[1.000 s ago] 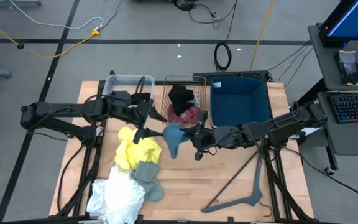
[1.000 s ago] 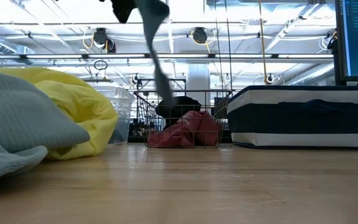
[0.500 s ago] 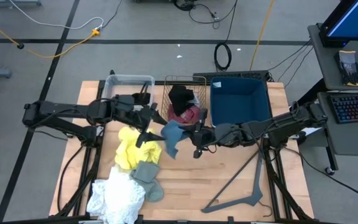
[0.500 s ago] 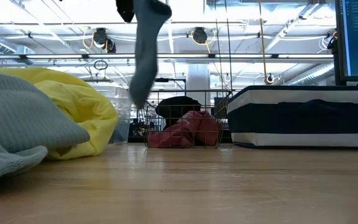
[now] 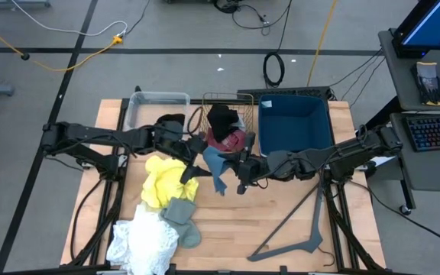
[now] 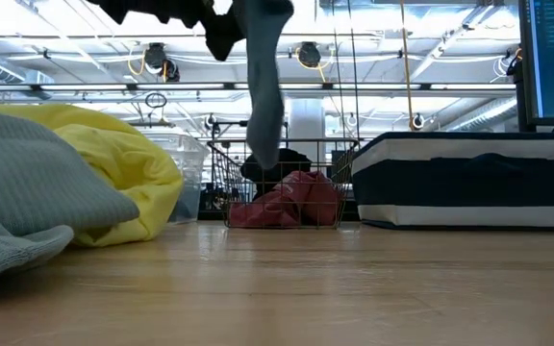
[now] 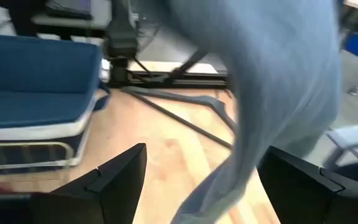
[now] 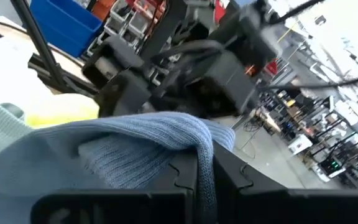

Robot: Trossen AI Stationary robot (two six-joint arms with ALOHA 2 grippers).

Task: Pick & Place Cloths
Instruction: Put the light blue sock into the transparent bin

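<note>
A teal-blue cloth (image 5: 217, 166) hangs in the air at mid-table, held by my right gripper (image 5: 233, 166), which is shut on it. In the low view the cloth (image 6: 263, 91) dangles clear of the tabletop. My left gripper (image 5: 191, 162) is open just left of it; in its wrist view the cloth (image 7: 278, 93) hangs between its two spread fingers (image 7: 114, 177). Yellow (image 5: 166, 182), light grey (image 5: 180, 216) and white (image 5: 143, 241) cloths lie on the near-left table. Black (image 5: 221, 118) and maroon-pink (image 5: 233, 141) cloths lie in a wire basket (image 5: 205, 114). My right gripper pinches the teal-blue cloth's upper fold (image 8: 166, 134) between its two fingers (image 8: 229, 174), coming in about level from the table's right. The knit drapes over the fingertips. The rest hangs slack below, with its lower end (image 6: 261, 161) lifted clear of the table.
A blue bin (image 5: 295, 122) stands far right beside the wire basket, and a clear plastic box (image 5: 155, 103) far left. A grey hanger (image 5: 304, 229) lies near right. The bare wood (image 5: 235, 221) between the hanger and the cloth pile is free.
My left gripper has moved toward the table's right and near side, closing in on the hanging teal-blue cloth until its fingers flank it. The cloth has swung left and then back right below my right gripper, which has stayed shut on it.
</note>
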